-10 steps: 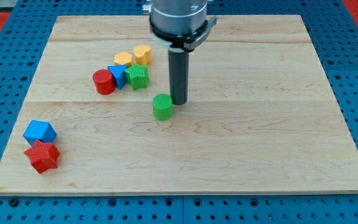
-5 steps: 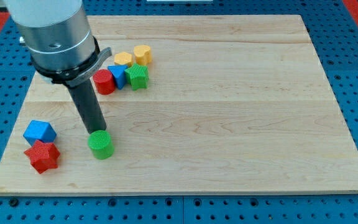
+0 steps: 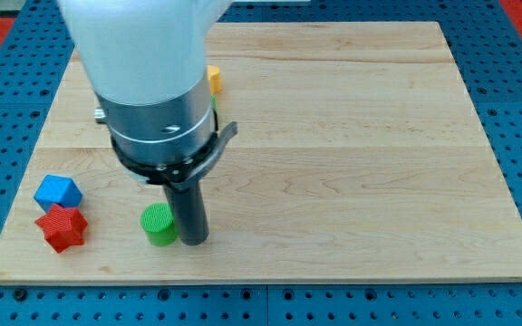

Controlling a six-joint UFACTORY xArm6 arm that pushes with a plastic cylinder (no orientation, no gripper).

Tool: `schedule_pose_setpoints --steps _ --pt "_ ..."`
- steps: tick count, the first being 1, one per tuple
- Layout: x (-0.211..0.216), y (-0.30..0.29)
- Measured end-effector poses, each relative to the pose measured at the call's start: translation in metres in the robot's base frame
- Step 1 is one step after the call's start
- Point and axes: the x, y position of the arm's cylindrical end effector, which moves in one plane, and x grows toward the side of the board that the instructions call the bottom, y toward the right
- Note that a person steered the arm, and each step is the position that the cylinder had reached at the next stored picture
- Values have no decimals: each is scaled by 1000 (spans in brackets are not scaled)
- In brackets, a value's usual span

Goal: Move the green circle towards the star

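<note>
Blue block (image 3: pixel 58 192) on wooden board (image 3: pixel 352 163); yellow block (image 3: pixel 215 77)

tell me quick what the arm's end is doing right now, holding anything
No gripper, holds nothing: my tip sits on the board right beside the green circle, on its view's-right side; contact cannot be told. The red star lies further left.

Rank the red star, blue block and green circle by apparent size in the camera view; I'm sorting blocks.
1. red star
2. blue block, close to the star, so unsure
3. green circle, beside my tip
</note>
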Motion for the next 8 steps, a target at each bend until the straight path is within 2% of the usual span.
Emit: schedule_pose_setpoints --steps 3,8 --pt "-27 -17" --pt "-29 -78"
